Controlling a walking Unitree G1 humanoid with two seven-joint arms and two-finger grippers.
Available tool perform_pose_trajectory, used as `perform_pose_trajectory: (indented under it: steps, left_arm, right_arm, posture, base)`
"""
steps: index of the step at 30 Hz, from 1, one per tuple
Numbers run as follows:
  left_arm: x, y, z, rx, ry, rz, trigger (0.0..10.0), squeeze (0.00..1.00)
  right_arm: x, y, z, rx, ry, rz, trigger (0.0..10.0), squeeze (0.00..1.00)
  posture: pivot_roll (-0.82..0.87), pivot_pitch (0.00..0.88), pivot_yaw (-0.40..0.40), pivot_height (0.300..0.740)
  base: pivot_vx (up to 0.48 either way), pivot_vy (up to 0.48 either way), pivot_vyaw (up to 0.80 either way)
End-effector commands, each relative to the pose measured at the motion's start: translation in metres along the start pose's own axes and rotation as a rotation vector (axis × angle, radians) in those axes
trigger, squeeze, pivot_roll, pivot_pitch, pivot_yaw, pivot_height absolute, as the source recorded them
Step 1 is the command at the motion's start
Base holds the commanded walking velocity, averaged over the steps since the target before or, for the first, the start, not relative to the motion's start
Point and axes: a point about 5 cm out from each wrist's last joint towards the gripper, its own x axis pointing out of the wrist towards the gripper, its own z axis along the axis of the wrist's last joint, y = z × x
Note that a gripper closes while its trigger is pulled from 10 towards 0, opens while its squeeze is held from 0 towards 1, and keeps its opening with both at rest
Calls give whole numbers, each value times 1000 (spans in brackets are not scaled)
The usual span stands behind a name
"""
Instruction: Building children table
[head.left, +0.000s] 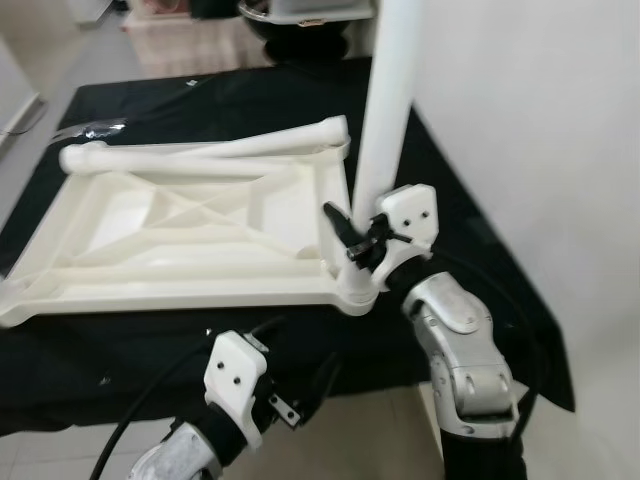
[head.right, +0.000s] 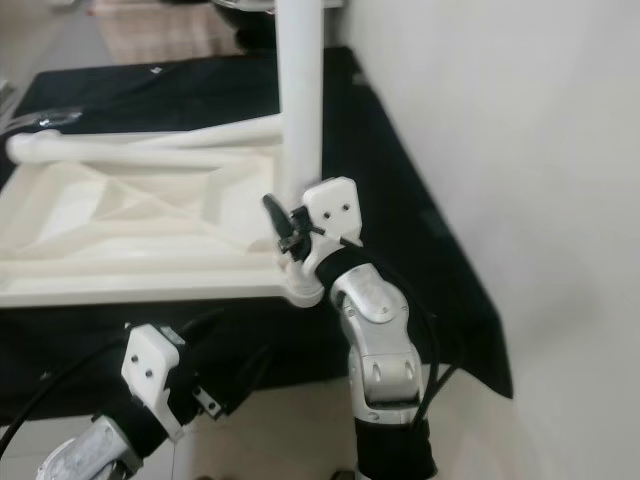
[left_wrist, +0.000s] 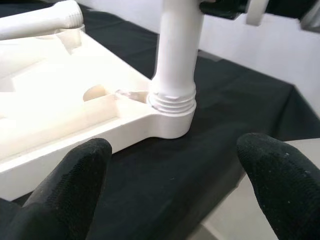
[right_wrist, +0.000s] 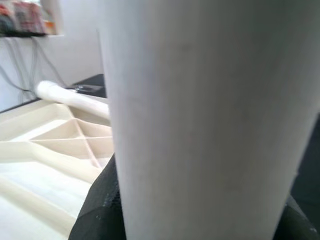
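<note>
Cream plastic tabletop (head.left: 190, 235) lies upside down on a bench draped in black cloth (head.left: 470, 230), ribbed underside facing up, diagonal braces crossing its recessed centre. The near right corner of the tabletop reaches close to the bench's front edge. At that corner a white table leg (head.left: 392, 90) stands upright in the round socket (left_wrist: 170, 120); left wrist view shows the threaded collar at the leg's base sitting at the socket rim, with a thin gap of thread visible. Leg runs up out of the top of the head views. Right gripper (head.left: 352, 232) is at the lower part of the upright leg, just above the corner socket, black fingers on either side of the shaft; right wrist view has the leg's white surface pressed close against the camera with black finger material at both lower edges, so the gripper looks closed round the leg. Silver right forearm rises from below the bench edge to it. Two more loose legs (head.left: 200, 155) lie flat across the far side of the tabletop, one resting at an angle over the other, one's thick end toward the left, the other's toward the right. Left gripper (left_wrist: 170, 185) sits low in front of the bench edge, apart from the tabletop, its two black fingertips (left_wrist: 75, 170) spread wide with nothing between them, pointing toward the socket corner. A plain white wall stands to the right of the bench.
</note>
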Motion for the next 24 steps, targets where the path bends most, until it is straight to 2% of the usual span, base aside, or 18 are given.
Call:
perform_pose_trajectory:
  steps: [1,6,7,9,10,12,16,17,18,19,20,21,22,23,24]
  left_arm:
    - [2,2,-4,-6,12,-9,10000,0]
    - [6,5,-5,-3,6,-7,10000,0]
    - [7,6,-5,-2,4,-1,10000,0]
    - [7,8,-5,0,2,12,10000,0]
    - [7,9,-4,1,1,14,10000,0]
    - [7,9,-4,1,0,14,10000,0]
    - [6,9,-4,-2,0,8,10000,0]
    - [6,9,-4,-2,0,8,10000,0]
    - [6,8,-4,-3,-1,5,10000,0]
    - [5,7,-3,-5,0,2,10000,0]
    - [5,7,-3,-6,0,1,10000,0]
    - [4,6,-2,-7,1,-1,10000,0]
    - [3,6,-2,-7,2,-2,10000,0]
    - [3,6,-2,-7,2,-2,10000,0]
    - [3,5,-2,-8,3,-3,10000,0]
  right_arm:
    - [1,3,-33,24,144,11,0,0]
    - [14,0,-25,5,113,34,0,0]
    - [15,-2,-21,1,107,26,10000,0]
    - [20,0,-13,1,64,91,10000,0]
    - [19,6,-4,16,38,111,10000,1000]
    - [19,8,-1,29,24,125,10000,1000]
    - [25,10,17,52,-61,379,10000,1000]
    - [25,10,17,52,-61,379,10000,1000]
    - [26,11,20,34,-78,443,10000,1000]
    - [26,13,24,-12,-99,607,10000,1000]
    - [25,15,25,-35,-103,673,10000,1000]
    - [23,16,26,-37,-104,745,10000,278]
    - [22,17,26,-36,-104,786,10000,278]
    - [21,18,26,-31,-104,804,10000,0]
    - [22,17,26,-32,-98,839,10000,0]
  posture:
    - [-55,162,40,740]
    - [-56,155,45,740]
    - [-54,155,48,740]
    - [-51,156,51,740]
    - [-50,157,52,740]
    - [-50,157,52,740]
    - [-45,168,54,740]
    - [-45,168,54,740]
    - [-39,175,56,740]
    - [-33,181,59,740]
    - [-33,181,59,740]
    - [-28,187,60,740]
    - [-27,188,59,740]
    - [-27,188,59,740]
    - [-25,189,59,740]
  base:
    - [0,0,0]
    - [0,0,0]
    - [0,0,0]
    - [0,0,0]
    - [0,0,0]
    - [0,0,0]
    - [0,0,0]
    - [0,0,0]
    - [0,0,0]
    - [0,0,0]
    - [0,0,0]
    - [0,0,0]
    - [0,0,0]
    - [0,0,0]
    - [0,0,0]
